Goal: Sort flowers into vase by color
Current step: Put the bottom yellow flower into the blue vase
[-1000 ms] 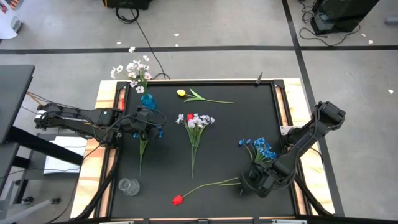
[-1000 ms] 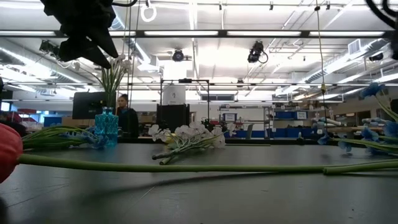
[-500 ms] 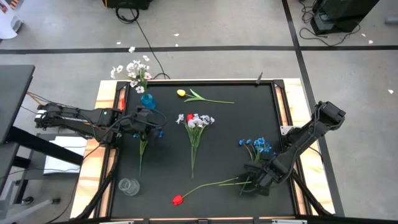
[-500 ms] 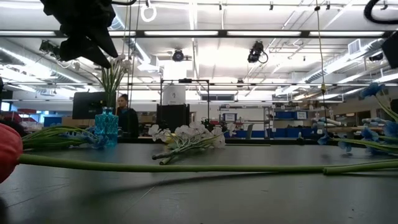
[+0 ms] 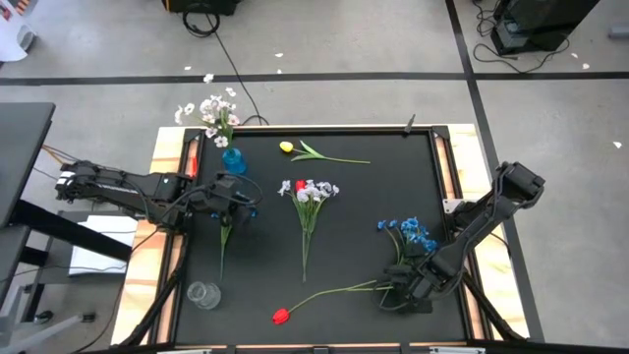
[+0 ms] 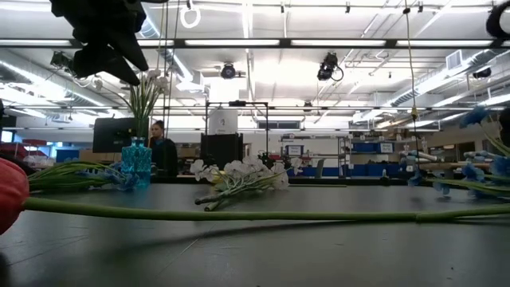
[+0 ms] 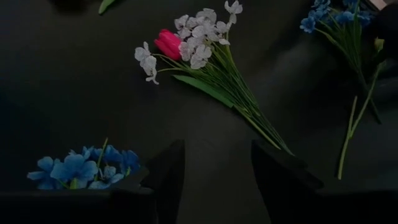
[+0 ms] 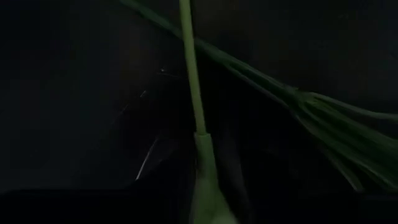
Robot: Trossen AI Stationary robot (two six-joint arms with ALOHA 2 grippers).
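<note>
**Inspector A:** Since the coming move turns on the red tulip [image 5: 281, 316], we place it first: it lies well apart from the blue vase [image 5: 233, 158], on the table's far diagonal from it.

**Inspector B:** Its long axis?

**Inspector A:** It lies flat. The head is the end nearer the blue vase, and the stem [image 5: 339, 291] runs away from the vase at a shallow slant. The right gripper [image 5: 401, 291] sits over the stem's far end, the point of the tulip farthest from the vase. Its wrist view shows the stem running straight ahead along the arm's own line.

**Inspector B:** State of that claw?

**Inspector A:** We cannot tell (its wrist picture is too dark around the stem), nor whether the stem is gripped.

**Inspector B:** And the left?

**Inspector A:** The left gripper [image 5: 243, 201] hovers just beside the blue vase, jaws wide, nothing between them. We judge the right arm plainly the nearer to the tulip. A lift from that end would leave the head trailing towards the vase.
</note>
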